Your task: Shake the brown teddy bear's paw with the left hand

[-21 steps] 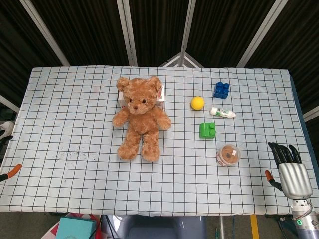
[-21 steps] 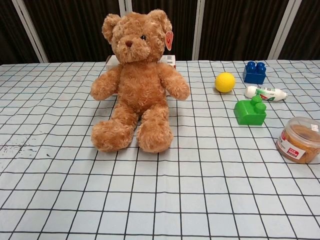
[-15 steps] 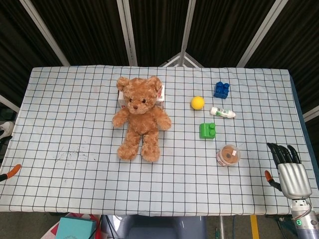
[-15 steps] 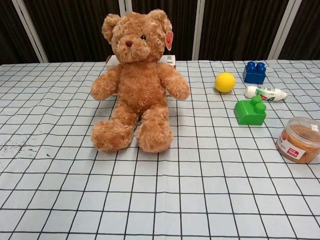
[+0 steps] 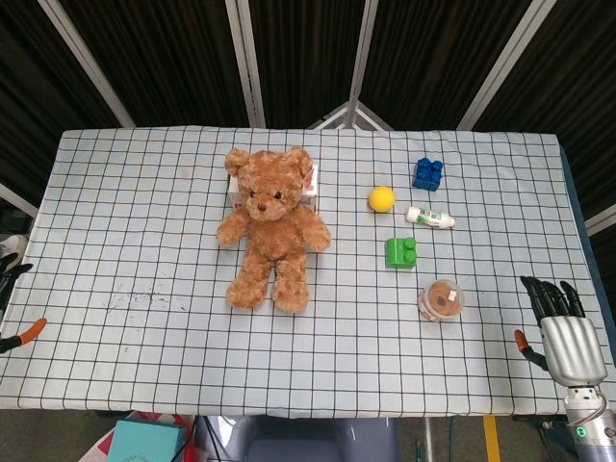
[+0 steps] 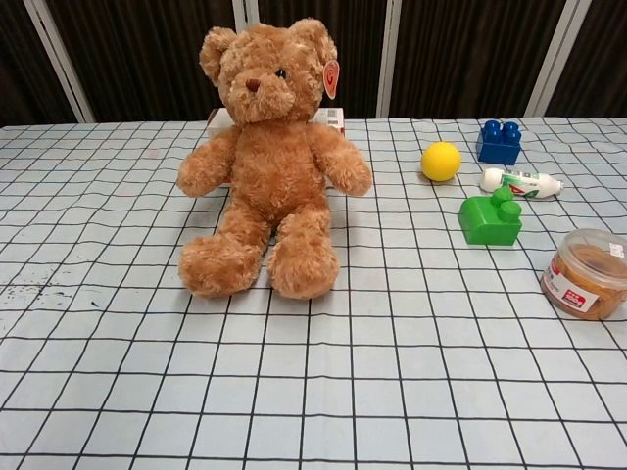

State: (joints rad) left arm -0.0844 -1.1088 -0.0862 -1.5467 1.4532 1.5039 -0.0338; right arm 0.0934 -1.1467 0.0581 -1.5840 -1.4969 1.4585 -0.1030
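The brown teddy bear (image 5: 270, 229) sits upright left of the table's middle, facing me, with both arms spread; it also fills the left-centre of the chest view (image 6: 266, 162). One of its paws (image 5: 230, 231) points toward my left side, and the chest view shows that same paw (image 6: 199, 173). My left hand (image 5: 13, 337) barely shows at the far left edge: an orange-tipped thumb and a dark fingertip, apart, nothing in them, far from the bear. My right hand (image 5: 562, 332) hovers at the near right corner, fingers straight and empty.
A white box (image 5: 310, 183) stands behind the bear. Right of the bear are a yellow ball (image 5: 381, 199), a blue block (image 5: 427, 173), a white tube (image 5: 429, 218), a green block (image 5: 400, 252) and a lidded round tub (image 5: 441, 300). A checked cloth (image 5: 144, 289) covers the table.
A dark fingertip of my left hand has come slightly further into view at the left edge, and its thumb has shifted slightly. My right hand has not moved. The bear has not moved.
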